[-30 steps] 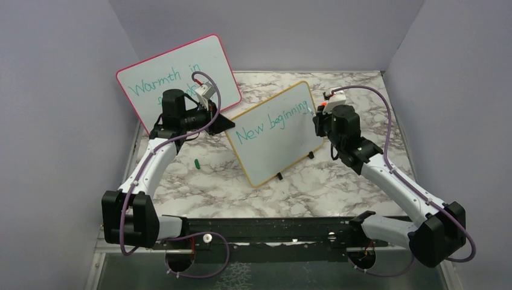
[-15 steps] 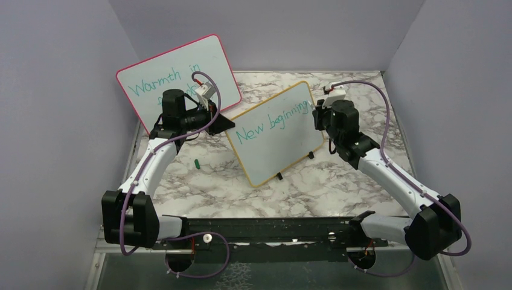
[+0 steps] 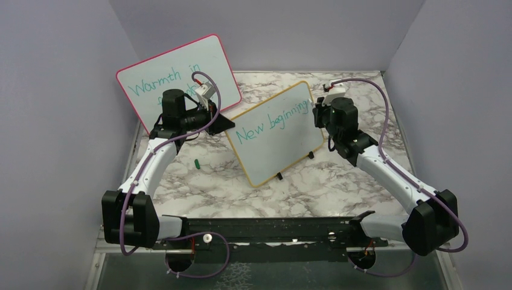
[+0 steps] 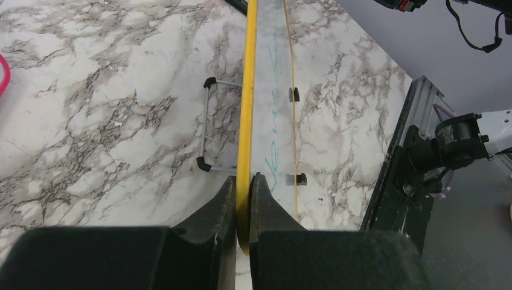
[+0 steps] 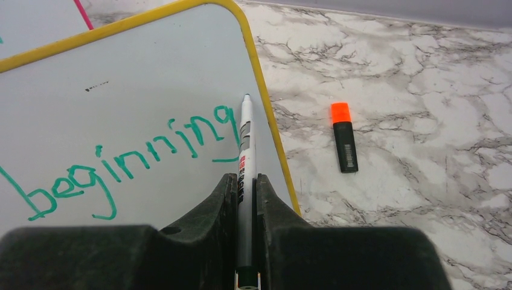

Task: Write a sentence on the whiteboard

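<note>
My left gripper (image 4: 243, 181) is clamped on the yellow edge of the whiteboard (image 3: 284, 154), which stands tilted on its feet mid-tabletop (image 3: 338, 187). My right gripper (image 5: 246, 181) pinches a marker (image 5: 245, 136), its tip by the whiteboard's right edge, just past the teal sentence (image 3: 275, 121) reading "New beginning".

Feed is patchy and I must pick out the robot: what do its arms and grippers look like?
The left arm and right arm have white links and black joints. A purple cable runs along each. The left gripper and right gripper have two black wedge-shaped fingers each.
</note>
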Action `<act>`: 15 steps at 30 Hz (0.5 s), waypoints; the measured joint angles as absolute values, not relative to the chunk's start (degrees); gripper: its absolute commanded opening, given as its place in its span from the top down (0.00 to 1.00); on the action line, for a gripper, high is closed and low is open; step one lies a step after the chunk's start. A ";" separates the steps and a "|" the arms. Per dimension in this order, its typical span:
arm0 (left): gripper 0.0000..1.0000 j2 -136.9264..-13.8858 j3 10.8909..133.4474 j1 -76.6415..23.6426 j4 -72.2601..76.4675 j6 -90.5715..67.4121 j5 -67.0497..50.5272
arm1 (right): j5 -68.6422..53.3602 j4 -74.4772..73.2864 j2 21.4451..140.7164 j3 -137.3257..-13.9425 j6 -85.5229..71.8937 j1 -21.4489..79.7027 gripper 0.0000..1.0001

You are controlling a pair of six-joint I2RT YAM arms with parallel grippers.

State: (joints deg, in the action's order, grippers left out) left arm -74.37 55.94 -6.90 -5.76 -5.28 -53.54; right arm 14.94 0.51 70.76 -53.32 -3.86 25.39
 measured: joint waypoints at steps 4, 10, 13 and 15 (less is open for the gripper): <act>1.00 -74.37 55.94 -6.90 -5.76 -5.28 -53.52 | 14.02 0.60 70.76 -53.39 -3.81 25.39 1.00; 1.00 -74.37 55.94 -6.90 -5.76 -5.26 -53.52 | 12.73 0.60 70.76 -53.43 -3.73 25.26 1.00; 1.00 -74.37 55.94 -6.90 -5.76 -5.26 -53.52 | 12.29 0.54 70.76 -53.49 -3.55 25.06 1.00; 1.00 -74.37 55.94 -6.90 -5.76 -5.26 -53.52 | 12.08 0.49 70.74 -53.52 -3.55 25.06 1.00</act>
